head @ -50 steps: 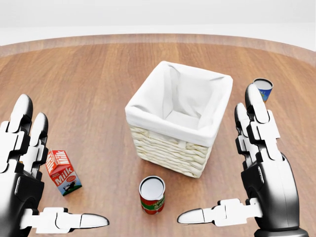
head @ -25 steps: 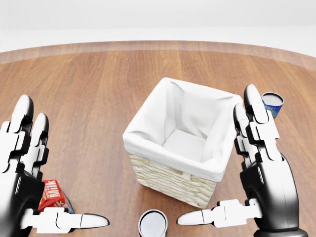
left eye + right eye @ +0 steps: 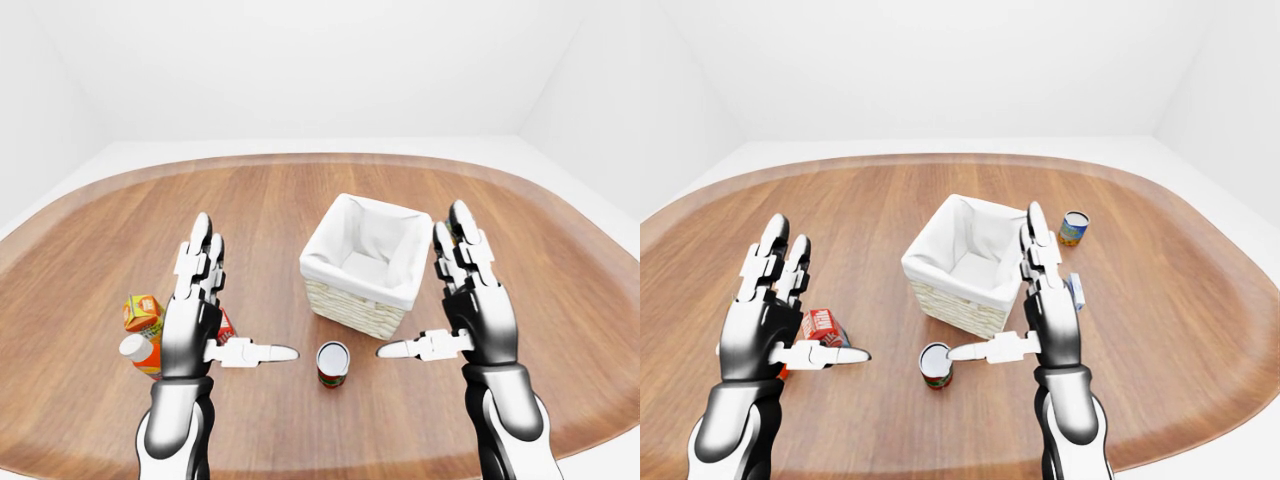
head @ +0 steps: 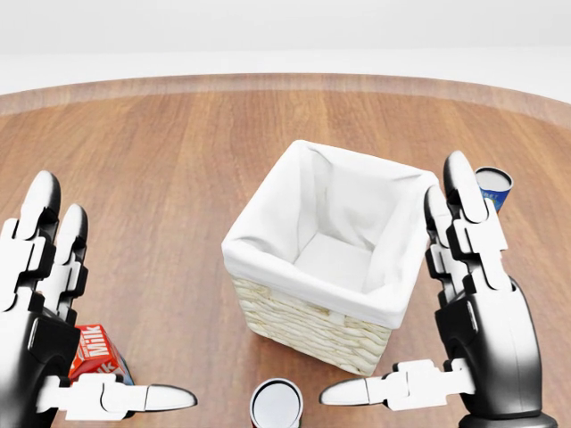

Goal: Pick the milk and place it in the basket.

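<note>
Hovering over the table [image 3: 1160,330], the left hand [image 3: 768,318] and right hand [image 3: 1042,310] are held spread apart, nothing gripped, likely readied for a reach. The milk [image 3: 824,326] lies tipped just beside the left hand's thumb, unpicked. The basket [image 3: 962,262] is seen between the hands, a can [image 3: 935,364] below it.

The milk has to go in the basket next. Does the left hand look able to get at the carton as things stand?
Probably yes: the milk carton lies on the table just beside the open left hand, and nothing shows between them.
</note>
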